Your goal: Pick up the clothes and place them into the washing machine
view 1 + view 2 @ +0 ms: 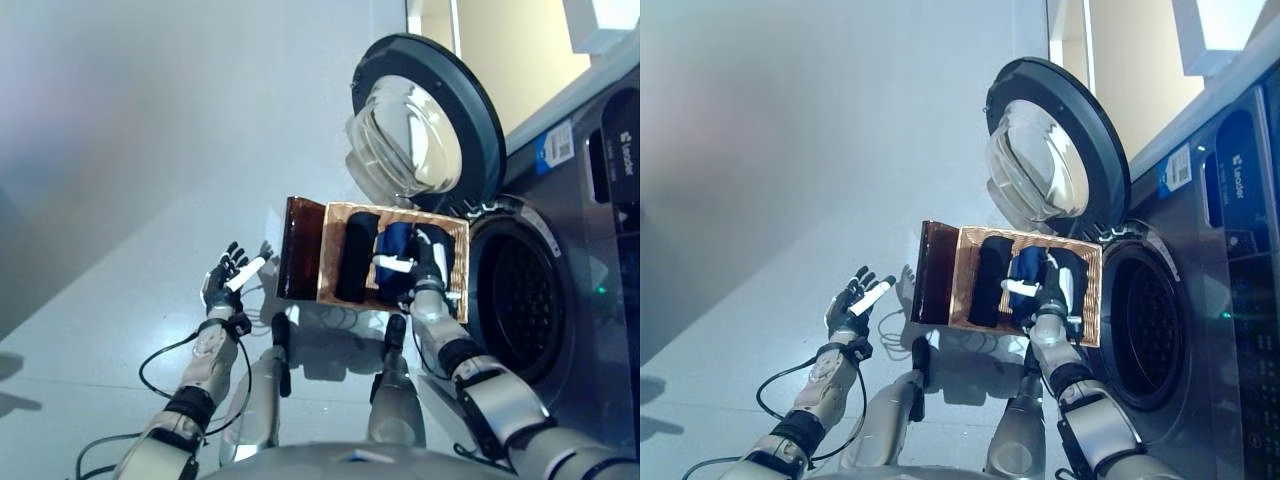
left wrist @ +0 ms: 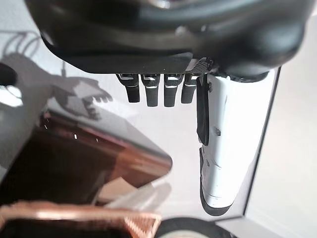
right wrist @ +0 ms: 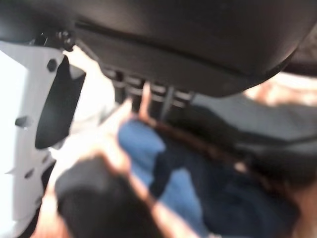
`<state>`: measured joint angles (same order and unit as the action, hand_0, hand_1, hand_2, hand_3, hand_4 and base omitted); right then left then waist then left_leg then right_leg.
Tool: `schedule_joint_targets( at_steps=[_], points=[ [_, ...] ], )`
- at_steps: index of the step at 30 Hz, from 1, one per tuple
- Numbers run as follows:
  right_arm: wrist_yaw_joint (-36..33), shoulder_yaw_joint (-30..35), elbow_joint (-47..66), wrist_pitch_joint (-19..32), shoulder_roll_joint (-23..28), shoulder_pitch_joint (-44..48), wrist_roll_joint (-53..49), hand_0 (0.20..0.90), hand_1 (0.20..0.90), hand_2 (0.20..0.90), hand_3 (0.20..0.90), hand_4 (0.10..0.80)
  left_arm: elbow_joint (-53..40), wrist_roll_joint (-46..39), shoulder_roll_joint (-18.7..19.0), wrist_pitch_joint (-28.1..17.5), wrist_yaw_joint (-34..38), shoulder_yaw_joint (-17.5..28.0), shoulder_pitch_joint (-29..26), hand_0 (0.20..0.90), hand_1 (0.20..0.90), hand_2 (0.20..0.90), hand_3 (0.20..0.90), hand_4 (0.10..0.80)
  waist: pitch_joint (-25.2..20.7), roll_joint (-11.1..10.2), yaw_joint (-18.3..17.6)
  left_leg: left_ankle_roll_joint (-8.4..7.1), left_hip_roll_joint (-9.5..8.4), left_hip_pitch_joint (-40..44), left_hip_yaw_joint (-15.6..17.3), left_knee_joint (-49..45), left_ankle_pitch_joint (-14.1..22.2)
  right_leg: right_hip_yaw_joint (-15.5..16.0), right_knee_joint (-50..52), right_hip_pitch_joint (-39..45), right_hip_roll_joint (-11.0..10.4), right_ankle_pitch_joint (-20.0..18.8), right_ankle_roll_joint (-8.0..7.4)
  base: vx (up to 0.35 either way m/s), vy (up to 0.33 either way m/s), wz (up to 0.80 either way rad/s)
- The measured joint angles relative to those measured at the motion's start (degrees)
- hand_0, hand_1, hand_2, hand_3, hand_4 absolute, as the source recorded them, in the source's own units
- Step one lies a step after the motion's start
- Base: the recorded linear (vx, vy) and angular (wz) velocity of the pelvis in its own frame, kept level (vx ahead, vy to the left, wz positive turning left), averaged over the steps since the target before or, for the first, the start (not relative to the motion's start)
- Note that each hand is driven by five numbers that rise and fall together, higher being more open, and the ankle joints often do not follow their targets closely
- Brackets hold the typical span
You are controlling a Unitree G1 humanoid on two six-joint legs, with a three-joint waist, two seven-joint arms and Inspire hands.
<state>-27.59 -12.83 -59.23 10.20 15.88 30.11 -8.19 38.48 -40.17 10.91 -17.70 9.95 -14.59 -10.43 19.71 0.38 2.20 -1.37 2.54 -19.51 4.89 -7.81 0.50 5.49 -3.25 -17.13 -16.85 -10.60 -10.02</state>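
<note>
A copper woven basket (image 1: 323, 270) stands on a brown stool in front of the washing machine (image 1: 590, 250). It holds a rolled black cloth (image 1: 355, 255) and, beside it, a blue cloth (image 1: 398, 240). My right hand (image 1: 428, 268) reaches into the basket over the blue cloth (image 3: 143, 148), open, with its white thumb spread to the side and nothing gripped. My left hand (image 1: 226, 280) hovers open over the floor to the left of the basket and holds nothing; its white-covered thumb (image 2: 223, 144) and straight fingers show in the left wrist view.
The machine's round glass door (image 1: 425, 115) is swung wide open above the basket. The dark drum opening (image 1: 520, 300) lies just right of the basket. Pale floor (image 1: 150, 150) stretches to the left.
</note>
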Motion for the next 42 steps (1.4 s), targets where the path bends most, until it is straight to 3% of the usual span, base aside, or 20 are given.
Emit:
schedule_joint_targets(
  at_steps=[12, 16, 19, 23, 42],
  points=[
    [-2.7, 2.19, 0.47, -0.26, 2.04, 1.4, 2.72, 0.9, 0.9, 0.9, 0.9, 0.8, -0.92, -0.08, -0.65, -0.19, 0.3, -0.03, 0.04, 0.9, 0.9, 0.9, 0.9, 0.8, 3.43, -0.37, -2.5, -0.47, 1.05, -3.75, 0.41, -2.1, -0.03, -0.4, 2.14, -4.47, 0.87, -0.09, -0.27, -0.005, -0.002, -0.04],
    [-2.7, 2.63, -5.55, -0.31, 2.04, 3.22, 3.09, 0.9, 0.9, 0.9, 0.9, 0.8, -3.74, -0.28, -0.39, -0.32, 0.29, 0.05, 0.57, 0.9, 0.9, 0.9, 0.9, 0.8, 3.97, -0.13, -2.64, -0.47, 1.01, -4.07, 0.35, -2.26, -0.09, -0.38, 2.2, -4.71, 0.78, 0.05, -0.04, 0.004, -0.002, 0.01],
    [-2.63, 4.1, -13.47, -0.74, 4.89, 6.23, 2.6, 0.9, 0.9, 0.9, 0.9, 0.8, -7.62, -0.56, 0.16, -0.35, -1.05, -0.22, 1.22, 0.9, 0.9, 0.9, 0.9, 0.8, 4.74, 1.56, -1.22, -0.45, 0.85, -4.71, 0.21, -2.23, -0.18, -0.49, 2.59, -5.59, 0.66, 0.13, -0.11, 0.006, 0.006, 0.0],
    [-2.53, 4.51, -14.12, -1.55, 8.41, 7.03, 1.7, 0.9, 0.9, 0.9, 0.9, 0.8, -8.06, -1.43, 0.69, -0.38, -1.27, -0.04, 1.74, 0.9, 0.9, 0.9, 0.9, 0.8, 5.06, 3.66, -0.44, -0.4, 0.67, -5.03, 0.24, -1.88, -0.28, -0.57, 3.12, -6.4, 0.52, 0.15, -0.54, 0.01, 0.006, 0.0],
    [-2.92, 4.47, -15.52, -1.37, 9.02, 10.46, -0.7, 0.9, 0.9, 0.9, 0.9, 0.8, -8.01, -3.1, -0.39, -0.39, -2.26, -2.7, 1.08, 0.9, 0.9, 0.9, 0.9, 0.8, 4.16, 5.34, 1.2, -0.49, 0.51, -6.68, -1.56, -2.15, -0.69, 0.35, 6.24, -8.24, 0.28, 1.84, -0.61, 0.016, -0.008, 0.04]
  ],
)
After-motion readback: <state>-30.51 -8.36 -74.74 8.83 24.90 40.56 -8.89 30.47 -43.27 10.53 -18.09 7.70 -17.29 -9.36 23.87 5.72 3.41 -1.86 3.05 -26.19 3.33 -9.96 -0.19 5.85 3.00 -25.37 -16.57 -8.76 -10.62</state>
